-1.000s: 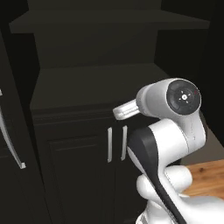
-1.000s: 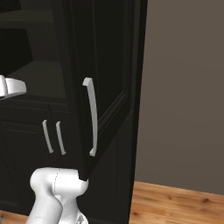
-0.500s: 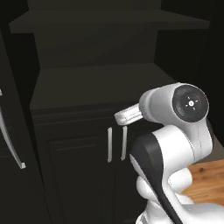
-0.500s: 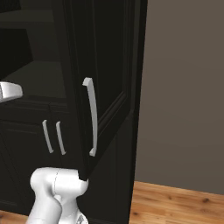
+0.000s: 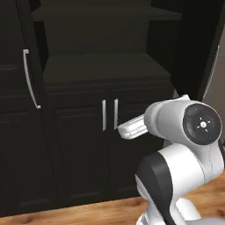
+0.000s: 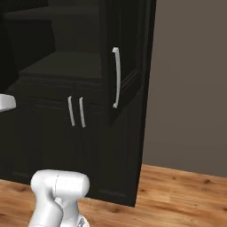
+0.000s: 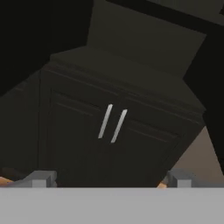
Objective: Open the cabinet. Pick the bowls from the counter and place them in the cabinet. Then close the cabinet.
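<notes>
We face the cabinet [image 5: 105,66] with both tall doors swung wide. Our pincer [image 7: 109,177], jaws spread and empty, points at the lower doors [image 7: 109,131] beneath its shelf. Turning away, our arm may clip an open door.

A dim rendered kitchen corner with black panelled furniture. Low down, 2 lower cabinet doors [image 5: 83,145] meet at the middle, each carrying a short white vertical handle [image 5: 104,115], the pair standing just beside each other. A warm wooden plank floor [image 6: 177,195] runs along the base of the furniture. To the right rises a plain grey-brown wall [image 6: 190,80]. The light is low and even; its source appears to lie out of sight.
</notes>
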